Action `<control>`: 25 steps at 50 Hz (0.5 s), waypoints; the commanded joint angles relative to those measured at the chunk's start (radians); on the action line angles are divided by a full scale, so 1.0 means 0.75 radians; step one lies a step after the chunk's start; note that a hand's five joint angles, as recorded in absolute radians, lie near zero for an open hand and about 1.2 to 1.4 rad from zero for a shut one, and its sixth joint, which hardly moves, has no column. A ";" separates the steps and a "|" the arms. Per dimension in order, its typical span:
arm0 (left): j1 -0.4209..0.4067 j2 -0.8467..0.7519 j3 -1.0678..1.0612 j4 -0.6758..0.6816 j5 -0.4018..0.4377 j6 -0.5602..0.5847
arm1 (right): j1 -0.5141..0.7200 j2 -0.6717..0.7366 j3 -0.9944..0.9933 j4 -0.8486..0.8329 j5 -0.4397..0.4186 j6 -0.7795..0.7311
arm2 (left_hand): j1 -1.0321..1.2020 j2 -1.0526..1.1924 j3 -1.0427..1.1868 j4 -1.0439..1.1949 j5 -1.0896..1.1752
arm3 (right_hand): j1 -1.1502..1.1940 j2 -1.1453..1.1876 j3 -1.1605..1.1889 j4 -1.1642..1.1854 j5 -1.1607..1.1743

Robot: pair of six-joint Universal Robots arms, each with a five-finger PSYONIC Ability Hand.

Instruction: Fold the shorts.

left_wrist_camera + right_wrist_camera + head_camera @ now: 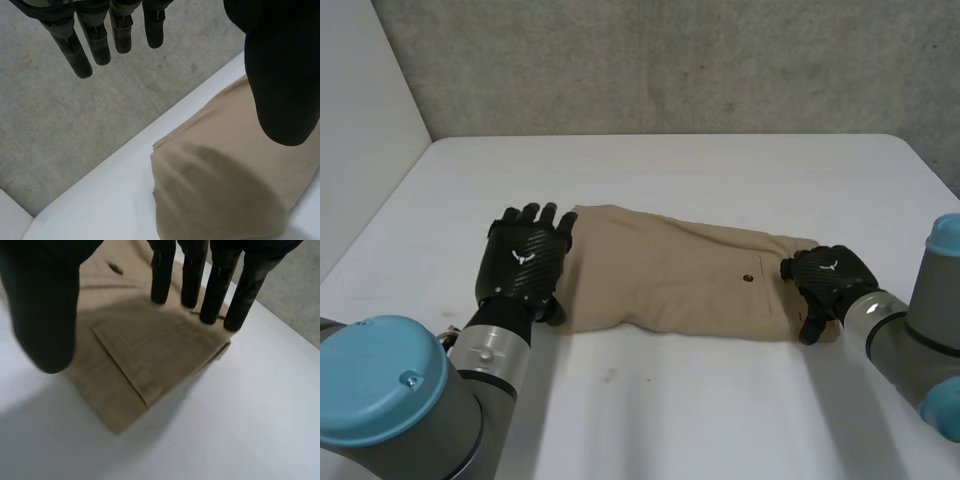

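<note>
On the white table (670, 165), about the middle, the tan shorts (670, 280) lie flat, long side across, already doubled leg on leg by the look of it. The left hand (525, 262) is at the leg-hem end, palm down, partly over the cloth edge. The right hand (830, 278) is at the waistband end, over its near corner. On both hands the fingers are straight and apart, the thumb held wide, nothing pinched.

Step in hand, my read: getting a grip for an end-to-end fold. To do it well, one hand pinches both layers at its end, thumb under and fingers on top, not just the upper layer. The other hand presses flat to pin the cloth so it can't slide. Carry the end low and straight over, match the edges, lay it down, smooth outward. Risk: the layers shift apart, or the fold line creases.

The views differ. The head view gives the whole layout, both ends, and a small button (747, 278) near the waistband. The left wrist view shows the fingers (82, 55) lifted clear of the cloth, the hem corner under the hand, and a grey wall (60, 130) behind; the head view can't settle that gap. The right wrist view shows the fingertips (161, 290) down at the waistband, touching or just above, can't tell, plus a belt loop (127, 367) under the palm.
</note>
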 commanded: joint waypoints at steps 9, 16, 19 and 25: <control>0.048 0.000 -0.013 0.038 -0.001 0.009 | -0.167 -0.026 -0.052 -0.015 0.019 -0.194 | -0.017 -0.034 -0.044 -0.030 -0.054 | 1.436 1.373 1.361 1.367 1.373; 0.052 0.027 -0.013 0.040 -0.005 0.009 | -0.246 -0.100 -0.093 0.076 0.102 -0.576 | -0.017 -0.034 -0.044 -0.030 -0.054 | 1.436 1.373 1.361 1.367 1.373; 0.052 0.037 -0.015 0.038 -0.007 0.009 | -0.238 -0.102 -0.123 0.060 0.131 -0.708 | -0.017 -0.034 -0.044 -0.030 -0.054 | 1.436 1.373 1.361 1.367 1.373; 0.052 0.055 -0.015 0.038 -0.011 0.007 | 0.072 -0.096 -0.230 -0.012 0.105 -0.980 | -0.017 -0.034 -0.044 -0.030 -0.054 | 1.436 1.373 1.361 1.367 1.373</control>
